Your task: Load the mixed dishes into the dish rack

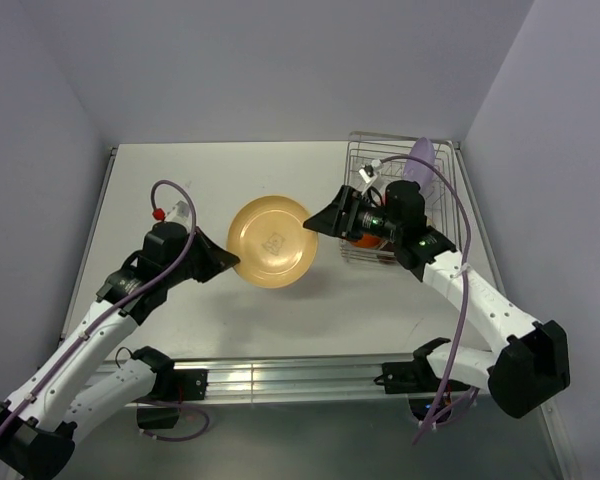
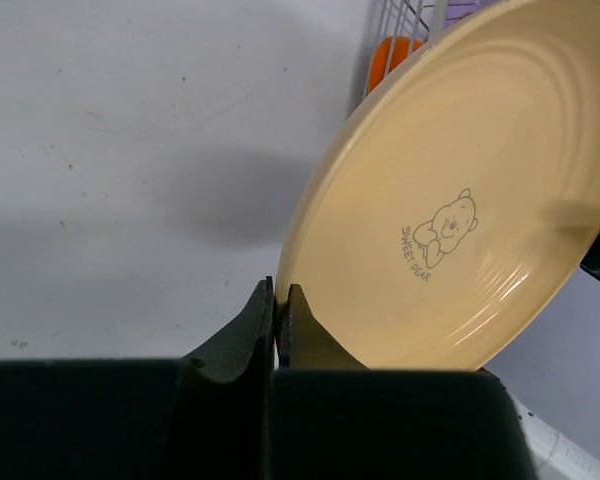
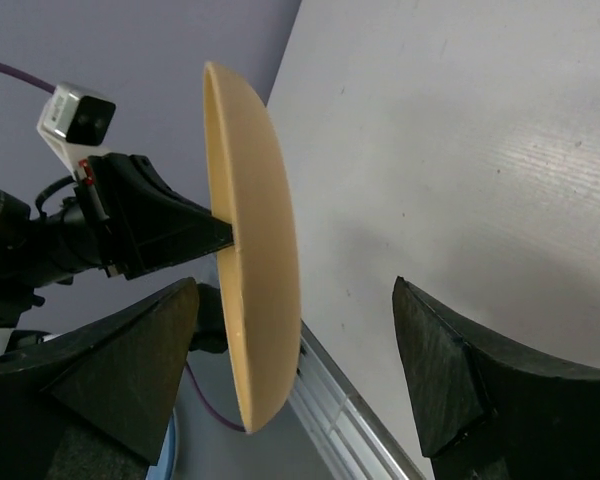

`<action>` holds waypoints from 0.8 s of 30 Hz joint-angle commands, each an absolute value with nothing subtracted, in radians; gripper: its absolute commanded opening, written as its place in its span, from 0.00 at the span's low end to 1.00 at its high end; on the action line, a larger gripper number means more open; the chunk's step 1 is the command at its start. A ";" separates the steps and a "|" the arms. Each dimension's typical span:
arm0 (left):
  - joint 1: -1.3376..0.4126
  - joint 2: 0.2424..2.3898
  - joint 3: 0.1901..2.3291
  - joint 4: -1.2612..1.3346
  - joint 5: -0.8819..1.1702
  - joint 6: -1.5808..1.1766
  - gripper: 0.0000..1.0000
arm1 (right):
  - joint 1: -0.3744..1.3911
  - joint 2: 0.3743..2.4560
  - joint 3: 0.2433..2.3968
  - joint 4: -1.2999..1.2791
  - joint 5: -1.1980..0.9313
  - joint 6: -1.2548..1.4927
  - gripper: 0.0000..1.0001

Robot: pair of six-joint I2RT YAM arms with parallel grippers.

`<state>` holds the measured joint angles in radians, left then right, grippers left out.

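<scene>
A pale yellow plate (image 1: pixel 270 240) with a small bear print hangs tilted above the table's middle. My left gripper (image 1: pixel 230 262) is shut on its left rim; in the left wrist view the fingertips (image 2: pixel 277 295) pinch the plate (image 2: pixel 460 200) edge. My right gripper (image 1: pixel 315 222) is open, with its fingers on either side of the plate's right rim. In the right wrist view the plate (image 3: pixel 255 250) stands edge-on between the spread fingers (image 3: pixel 295 285), near the left one and far from the right one. The silver wire dish rack (image 1: pixel 365 150) sits at the back right.
A lilac plate (image 1: pixel 420 160) stands upright in the rack. An orange bowl (image 2: pixel 395 55) lies in the rack's near part, largely hidden by the right arm in the top view. An aluminium rail (image 1: pixel 280 375) runs along the near table edge. Walls close both sides.
</scene>
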<state>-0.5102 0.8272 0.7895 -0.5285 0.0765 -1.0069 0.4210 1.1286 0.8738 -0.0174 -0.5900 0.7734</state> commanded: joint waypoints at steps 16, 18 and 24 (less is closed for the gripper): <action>-0.580 0.819 0.804 -0.393 0.132 -1.029 0.60 | 0.460 1.201 0.882 0.071 -0.661 0.782 0.00; -0.583 0.808 0.811 -0.406 0.100 -1.019 0.90 | 0.459 1.195 0.887 0.042 -0.626 0.766 0.00; -0.583 0.798 0.853 -0.512 0.006 -0.991 0.99 | 0.457 1.161 0.975 -0.177 -0.354 0.648 0.00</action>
